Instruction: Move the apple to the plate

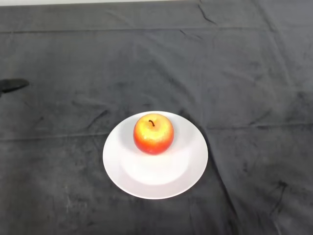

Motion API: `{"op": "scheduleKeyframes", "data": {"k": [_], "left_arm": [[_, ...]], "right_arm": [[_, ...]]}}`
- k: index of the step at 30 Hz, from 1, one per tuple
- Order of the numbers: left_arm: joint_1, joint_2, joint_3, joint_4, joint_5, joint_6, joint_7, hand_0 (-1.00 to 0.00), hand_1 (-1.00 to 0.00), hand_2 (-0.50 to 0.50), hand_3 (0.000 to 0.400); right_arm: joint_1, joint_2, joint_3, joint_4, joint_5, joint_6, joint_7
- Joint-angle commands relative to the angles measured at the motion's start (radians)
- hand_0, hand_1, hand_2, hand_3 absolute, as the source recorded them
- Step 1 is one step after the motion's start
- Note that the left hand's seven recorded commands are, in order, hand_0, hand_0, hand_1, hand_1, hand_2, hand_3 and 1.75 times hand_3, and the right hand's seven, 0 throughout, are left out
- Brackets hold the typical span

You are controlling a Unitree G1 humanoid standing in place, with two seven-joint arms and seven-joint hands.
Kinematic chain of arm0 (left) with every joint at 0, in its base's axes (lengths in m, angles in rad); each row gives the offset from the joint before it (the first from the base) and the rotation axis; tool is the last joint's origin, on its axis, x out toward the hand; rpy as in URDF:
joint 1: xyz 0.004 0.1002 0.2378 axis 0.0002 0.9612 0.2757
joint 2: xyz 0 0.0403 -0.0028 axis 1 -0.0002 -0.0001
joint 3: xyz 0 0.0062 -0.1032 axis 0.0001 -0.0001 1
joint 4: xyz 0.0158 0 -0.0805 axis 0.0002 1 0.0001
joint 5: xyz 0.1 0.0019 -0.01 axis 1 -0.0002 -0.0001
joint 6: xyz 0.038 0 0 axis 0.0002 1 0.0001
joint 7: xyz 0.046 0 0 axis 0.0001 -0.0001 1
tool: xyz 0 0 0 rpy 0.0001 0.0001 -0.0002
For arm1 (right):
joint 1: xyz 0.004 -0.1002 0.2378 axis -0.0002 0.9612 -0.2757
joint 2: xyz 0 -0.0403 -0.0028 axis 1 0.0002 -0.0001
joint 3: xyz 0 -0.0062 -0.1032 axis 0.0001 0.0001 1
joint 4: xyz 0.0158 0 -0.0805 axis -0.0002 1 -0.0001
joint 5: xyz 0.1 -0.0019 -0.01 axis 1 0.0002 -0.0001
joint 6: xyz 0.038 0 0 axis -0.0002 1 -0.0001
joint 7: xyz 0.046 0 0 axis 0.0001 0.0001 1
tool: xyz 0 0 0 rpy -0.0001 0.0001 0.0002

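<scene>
A red and yellow apple (153, 133) stands upright, stem up, on a white round plate (146, 178) in the lower middle of the head view. It rests on the plate's far half. At the far left edge only a small black tip of my left hand (11, 85) shows, well away from the plate and touching neither it nor the apple. The rest of the hand and the arm are out of frame.
A dark, wrinkled cloth (234, 73) covers the whole table. The table's far edge runs along the top of the view.
</scene>
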Motion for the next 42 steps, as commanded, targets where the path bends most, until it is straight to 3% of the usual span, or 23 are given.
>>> {"op": "scheduleKeyframes", "data": {"k": [1, 6, 17, 24, 42], "left_arm": [[0.032, 0.066, 0.044, -0.048, -0.025, -0.004, 0.013, 0.0, 0.0, 0.0, 0.0], [0.037, 0.079, 0.076, -0.027, -0.036, -0.024, 0.016, 0.0, 0.0, 0.0, 0.0], [-0.011, 0.101, 0.131, 0.201, -0.069, -0.127, 0.025, 0.0, 0.0, 0.0, 0.0], [-0.056, 0.116, 0.156, 0.32, -0.088, -0.14, 0.03, 0.0, 0.0, 0.0, 0.0], [-0.099, 0.115, 0.158, 0.386, -0.086, -0.15, 0.052, 0.0, 0.0, 0.0, 0.0]], "right_arm": [[-0.018, -0.018, -0.012, -0.034, 0.014, -0.004, -0.0019], [-0.018, -0.018, -0.0121, -0.033, 0.0141, -0.004, -0.0017], [-0.019, -0.02, -0.0128, -0.03, 0.0144, -0.005, -0.0006], [-0.021, -0.021, -0.0136, -0.027, 0.0147, -0.005, 0.0006], [-0.023, -0.023, -0.0156, -0.02, 0.0153, -0.006, 0.0036]]}}
